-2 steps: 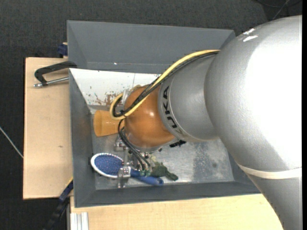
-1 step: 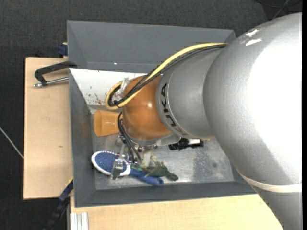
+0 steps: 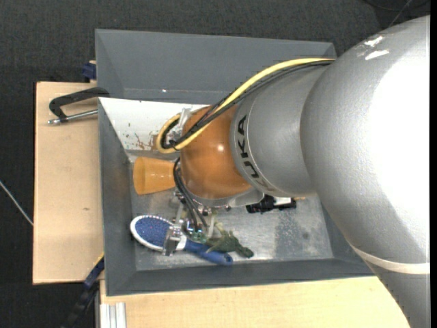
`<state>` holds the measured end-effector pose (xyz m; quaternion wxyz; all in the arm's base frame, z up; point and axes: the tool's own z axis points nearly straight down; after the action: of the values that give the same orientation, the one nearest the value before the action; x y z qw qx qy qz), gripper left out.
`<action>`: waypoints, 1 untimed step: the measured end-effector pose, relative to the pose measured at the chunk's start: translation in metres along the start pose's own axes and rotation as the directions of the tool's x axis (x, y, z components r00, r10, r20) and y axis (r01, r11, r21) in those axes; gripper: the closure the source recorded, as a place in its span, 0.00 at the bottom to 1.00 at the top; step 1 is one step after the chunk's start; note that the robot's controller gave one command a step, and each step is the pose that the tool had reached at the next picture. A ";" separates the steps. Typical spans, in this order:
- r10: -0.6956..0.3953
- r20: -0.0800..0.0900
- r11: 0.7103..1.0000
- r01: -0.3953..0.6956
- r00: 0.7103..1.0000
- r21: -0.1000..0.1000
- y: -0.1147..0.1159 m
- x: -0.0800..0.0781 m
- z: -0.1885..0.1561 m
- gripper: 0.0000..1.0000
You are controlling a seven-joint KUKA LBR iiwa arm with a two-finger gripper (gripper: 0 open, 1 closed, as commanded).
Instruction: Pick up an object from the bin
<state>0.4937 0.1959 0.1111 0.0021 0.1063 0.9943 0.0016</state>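
Gripper (image 3: 183, 232) hung low near bottom wall of bin (image 3: 113, 183), over neck of blue hairbrush (image 3: 151, 231) — oval head lay at view's left, handle ran right toward dark green toy (image 3: 231, 244). Open or closed — could not tell. Orange cup (image 3: 153, 174) lay on side behind brush; black object (image 3: 273, 202) rested beneath arm (image 3: 355, 149)

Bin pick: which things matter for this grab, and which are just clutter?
In play:
gripper, low over the blue oval brush, lower left of the bin.

Lying about:
orange cup by the left wall
dark green toy
small black thing further right
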 end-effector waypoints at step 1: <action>0.090 -0.004 0.996 -0.090 0.996 0.001 -0.002 -0.005 0.039 0.00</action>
<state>0.4979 0.1928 0.0716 -0.0002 0.1512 0.9885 0.0014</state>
